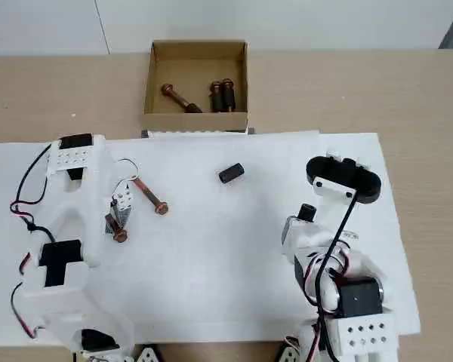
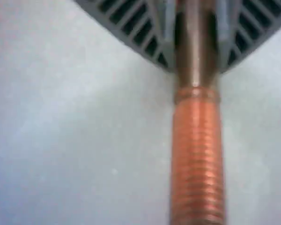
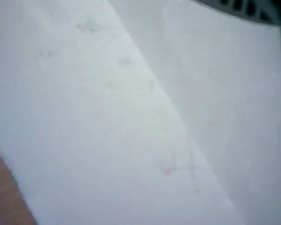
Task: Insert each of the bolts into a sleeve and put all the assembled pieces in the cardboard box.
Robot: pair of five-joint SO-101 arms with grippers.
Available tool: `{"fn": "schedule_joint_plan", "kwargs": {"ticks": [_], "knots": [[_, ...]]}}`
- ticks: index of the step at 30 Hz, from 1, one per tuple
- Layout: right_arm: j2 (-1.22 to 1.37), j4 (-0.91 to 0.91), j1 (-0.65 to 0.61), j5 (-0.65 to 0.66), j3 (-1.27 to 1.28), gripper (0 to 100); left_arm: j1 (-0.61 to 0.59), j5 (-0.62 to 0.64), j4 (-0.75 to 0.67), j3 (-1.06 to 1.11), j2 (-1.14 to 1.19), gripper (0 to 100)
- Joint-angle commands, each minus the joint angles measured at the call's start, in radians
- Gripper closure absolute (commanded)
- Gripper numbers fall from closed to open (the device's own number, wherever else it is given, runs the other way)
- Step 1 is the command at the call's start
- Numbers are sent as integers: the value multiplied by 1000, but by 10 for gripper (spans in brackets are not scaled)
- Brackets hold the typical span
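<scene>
At nine o'clock on the sheet (image 1: 211, 264), the left claw (image 1: 118, 218) clamps a bolt (image 2: 196, 154); of the right claw (image 1: 341, 179) I cannot tell.

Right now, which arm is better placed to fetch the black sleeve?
Probably the right: the left gripper is shut on a bolt, and the sleeve lies loose between the arms.

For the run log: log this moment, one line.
left gripper holds bolt | second bolt, black sleeve loose on sheet | cardboard box: three pieces

copper bolt (image 2: 196, 154), black sleeve (image 1: 231, 173), white sheet (image 1: 234, 256)
</scene>
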Motion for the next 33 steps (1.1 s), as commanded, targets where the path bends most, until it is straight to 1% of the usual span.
{"fn": "schedule_joint_plan", "kwargs": {"ticks": [1, 6, 10, 16, 18, 20, 27, 30, 33], "knots": [[-15, -19, 7, 3, -5, 996, 5, 55, 2, -19, -61, 994], [-10, -24, 5, 3, -5, 996, 8, 388, 5, -64, -152, 994], [-10, -25, 4, 3, -5, 996, 9, 617, 2, -99, -193, 994], [-10, -25, 4, 3, -5, 996, 9, 922, 3, -99, -193, 994], [-10, -25, 4, 3, -5, 996, 9, 999, 3, -99, -183, 994], [-12, -24, 4, 3, -5, 996, 9, 1028, 2, -99, -172, 994], [-15, -19, 4, 3, -5, 996, 9, 1023, 2, -104, -167, 992], [-15, -22, 4, 3, -5, 996, 11, 944, 2, -104, -172, 971], [-15, -22, 4, 3, -5, 996, 11, 910, 3, -104, -173, 903]]}}
